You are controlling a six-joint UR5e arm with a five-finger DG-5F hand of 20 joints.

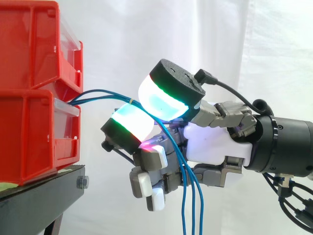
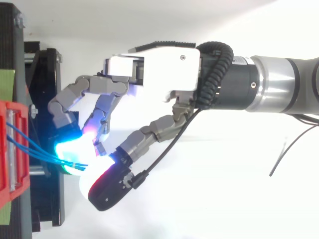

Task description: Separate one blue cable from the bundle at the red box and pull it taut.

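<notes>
Thin blue cables (image 1: 100, 94) leave the front of the stacked red boxes (image 1: 29, 132) as a slack bundle. They run right, bend, and hang down, strands slightly apart.

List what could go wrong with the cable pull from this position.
Several blue cables run together into the pinch of the hand, so it may pull the whole bundle, not one. They leave the red box at its front; a hard pull might shift the box on the black stand. The slack hanging past the palm could snag on the lower fingers.

From stacked bins (image 1: 36, 88), cables (image 1: 100, 91) run right into the hand (image 1: 215, 144).
</notes>
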